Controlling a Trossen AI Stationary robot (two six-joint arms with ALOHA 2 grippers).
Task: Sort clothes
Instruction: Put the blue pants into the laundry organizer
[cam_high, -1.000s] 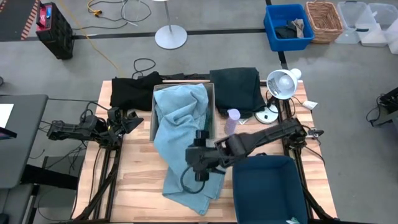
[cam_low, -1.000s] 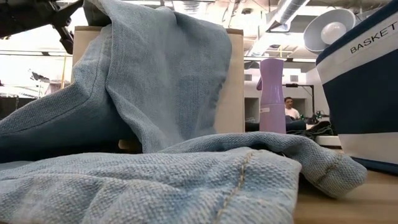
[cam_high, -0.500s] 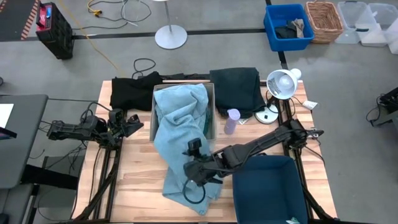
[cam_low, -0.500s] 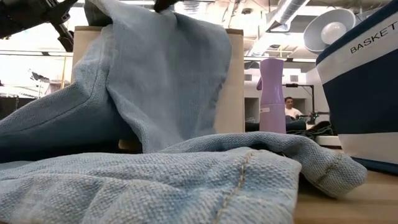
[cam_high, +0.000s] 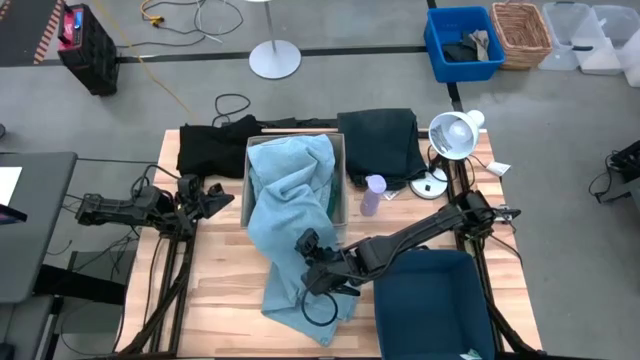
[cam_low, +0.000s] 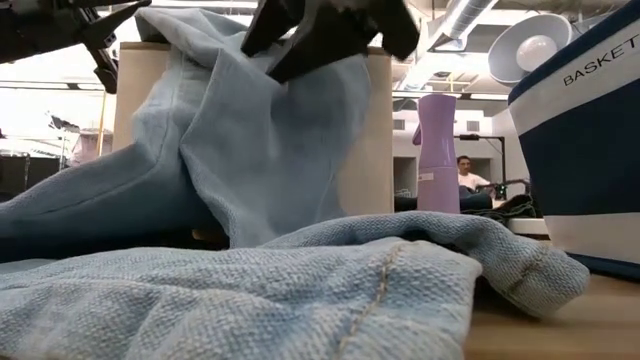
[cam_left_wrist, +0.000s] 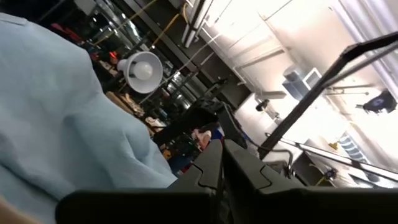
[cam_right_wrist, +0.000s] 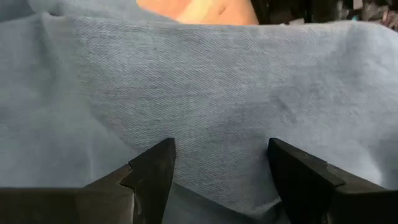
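A light wooden table (cam_high: 215, 290) carried the load. On it lay a black garment (cam_high: 208, 148), a dark green garment (cam_high: 380, 140), a beige box (cam_high: 343, 180) draped with a pale blue garment (cam_high: 290, 230), a lilac bottle (cam_high: 372, 194), a lamp (cam_high: 452, 135) and a navy bin (cam_high: 430, 300).

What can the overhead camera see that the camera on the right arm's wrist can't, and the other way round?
Only the high view shows the whole table: the beige box, black garment, dark green garment, navy bin, purple bottle, lamp, and the left gripper waiting at the left edge. Only the right wrist view shows the right gripper with fingers spread apart above the cloth's weave. Both show the pale blue garment.
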